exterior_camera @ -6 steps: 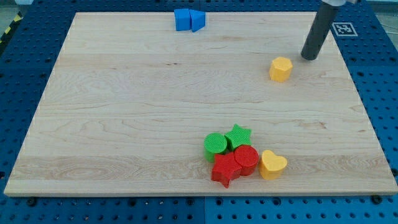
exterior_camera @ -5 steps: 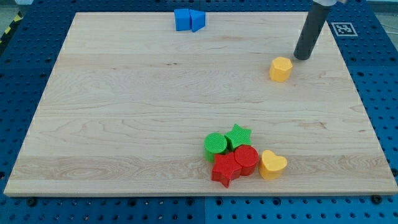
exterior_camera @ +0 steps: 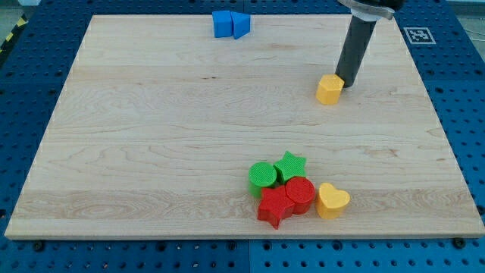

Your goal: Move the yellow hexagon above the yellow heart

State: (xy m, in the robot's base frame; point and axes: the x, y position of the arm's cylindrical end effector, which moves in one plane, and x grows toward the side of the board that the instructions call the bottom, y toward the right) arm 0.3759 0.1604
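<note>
Right now my tip sits touching the yellow hexagon at its 2 o'clock side; the tool is a bare rod, so nothing opens or clamps, it only shoves. The hexagon lies in the upper right of the worktop, well apart from the yellow heart, which sits down at 6 o'clock from it, hugging the red cylinder in the cluster. That hexagon looks small, light and rigid, probably quick to slide and to spin off a flat face, so I'd press square on its 12 o'clock face. Room is generous: bare wood between the two yellows, and the worktop's right edge stays well off at 3 o'clock.
</note>
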